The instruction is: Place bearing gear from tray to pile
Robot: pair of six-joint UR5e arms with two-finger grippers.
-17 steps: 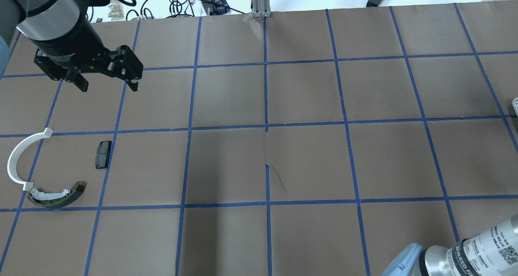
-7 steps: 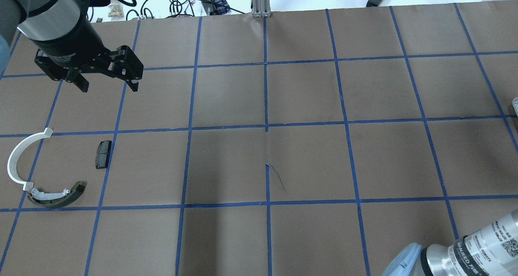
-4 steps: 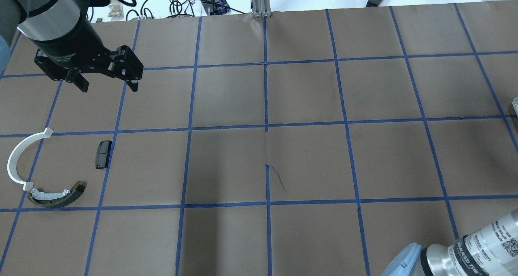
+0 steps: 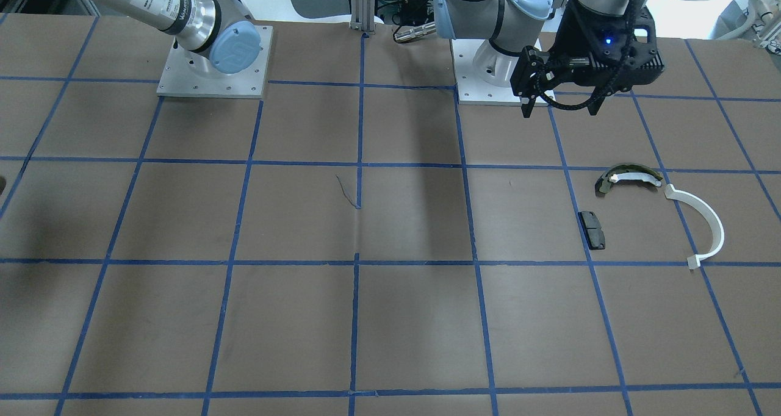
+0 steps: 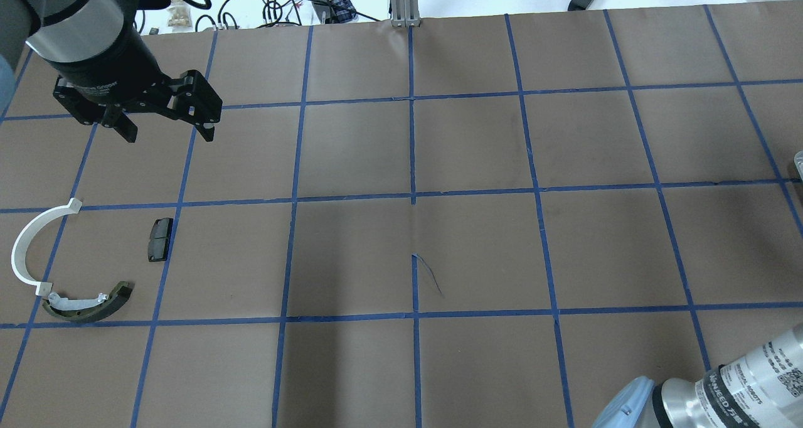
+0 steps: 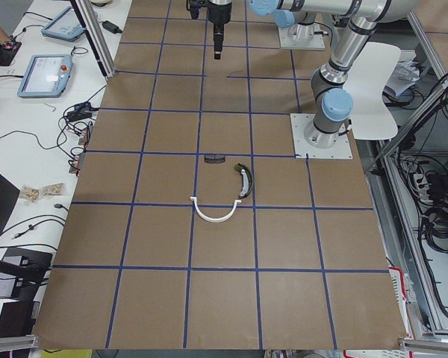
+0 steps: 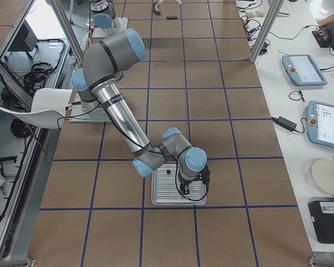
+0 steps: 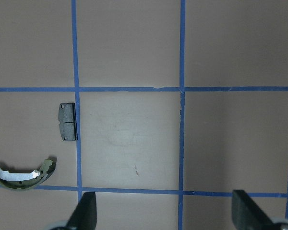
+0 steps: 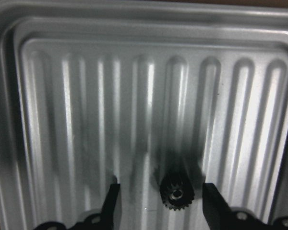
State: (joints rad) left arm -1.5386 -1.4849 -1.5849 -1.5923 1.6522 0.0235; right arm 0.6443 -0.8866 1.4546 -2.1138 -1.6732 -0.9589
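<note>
Right wrist-mounted view: the right gripper [image 9: 161, 207] has its fingers apart, straddling the gear [image 9: 177, 191]. The gear lies on the ribbed tray [image 9: 86, 96], nearer one finger than the other. Risk: on closing, the nearer finger strikes first and shoves or tips the small gear across the grooves, giving a skewed or missed hold.

Exterior right view: this gripper sits low over the tray.

Overhead exterior view: the left gripper [image 5: 168, 133] hangs spread and empty. The pile [image 5: 119, 292] of pad [image 5: 159, 240], shoe [image 5: 81, 317] and half-ring [image 5: 17, 252] lies on its robot side, well apart from the right gripper. A weak hold could drop the gear short.
</note>
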